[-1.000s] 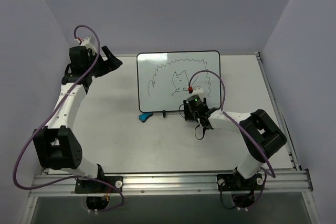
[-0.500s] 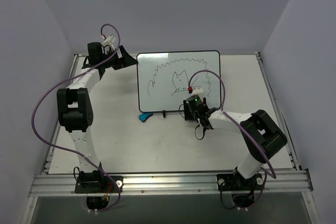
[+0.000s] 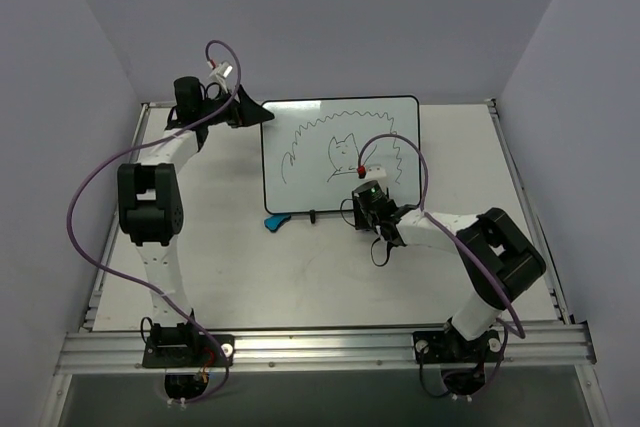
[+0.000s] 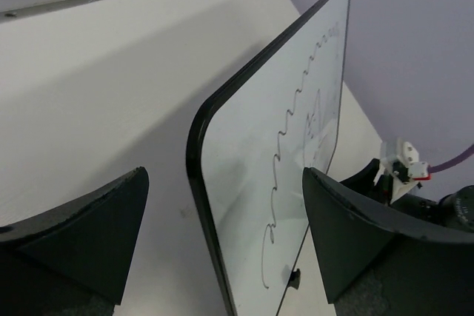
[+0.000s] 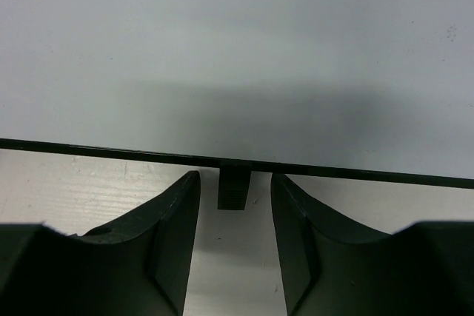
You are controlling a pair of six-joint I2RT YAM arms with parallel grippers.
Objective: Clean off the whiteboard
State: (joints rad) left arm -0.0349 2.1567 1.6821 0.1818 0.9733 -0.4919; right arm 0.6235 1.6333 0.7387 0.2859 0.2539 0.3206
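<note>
The whiteboard (image 3: 340, 152) stands tilted at the back of the table, with a black scribbled drawing on it. My left gripper (image 3: 256, 112) is open at the board's upper left corner. In the left wrist view that rounded corner (image 4: 204, 146) sits between the wide-apart fingers (image 4: 89, 234), touching neither. My right gripper (image 3: 365, 205) is low at the board's bottom edge. In the right wrist view the board's small black foot (image 5: 233, 186) lies between the tips of the right gripper (image 5: 235, 238), with a gap on each side.
A small blue eraser (image 3: 276, 221) lies on the table by the board's lower left corner. The board's other foot (image 3: 312, 215) stands next to it. Walls close the table in on the left, back and right.
My left arm has moved a little closer to the board's upper left corner. The right arm has stayed at the bottom edge.
</note>
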